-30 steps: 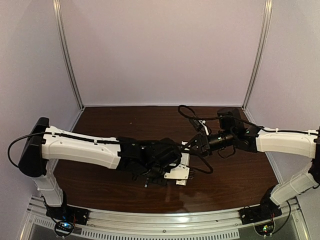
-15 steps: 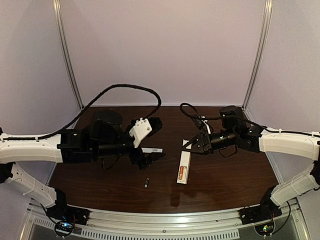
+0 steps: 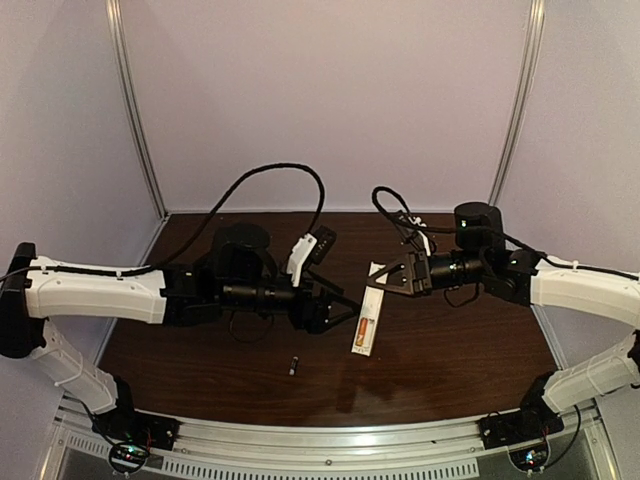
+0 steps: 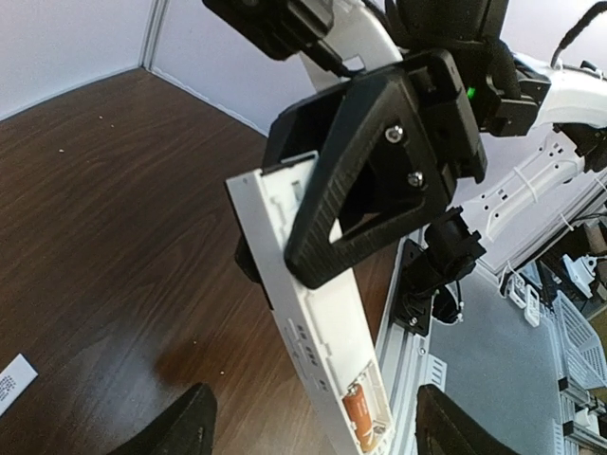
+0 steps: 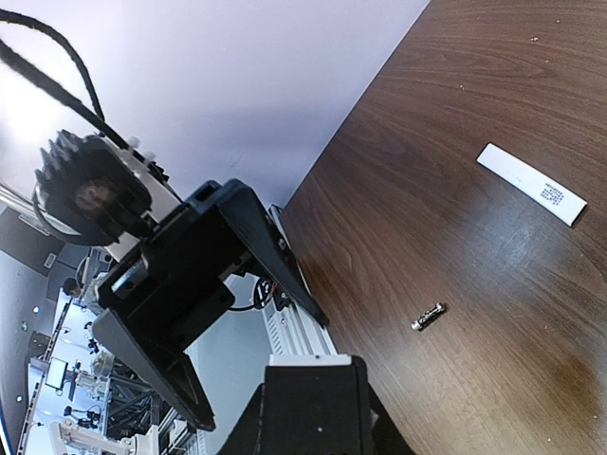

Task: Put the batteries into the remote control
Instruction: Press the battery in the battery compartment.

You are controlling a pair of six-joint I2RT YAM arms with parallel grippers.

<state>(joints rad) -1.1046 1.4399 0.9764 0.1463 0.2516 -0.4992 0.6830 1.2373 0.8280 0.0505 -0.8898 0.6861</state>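
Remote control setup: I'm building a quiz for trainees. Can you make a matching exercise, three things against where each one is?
Things:
1. orange battery
2. black battery
3. remote control

Places:
A. lying loose on the table
B. pinched at its far end by the right gripper
C. seated in the remote control's open compartment

Pairs: 1-C, 2-A, 3-B

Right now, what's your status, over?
Left gripper open, empty. Right gripper shut on remote. Orange battery in remote, black battery loose on table. Nothing blocking it.
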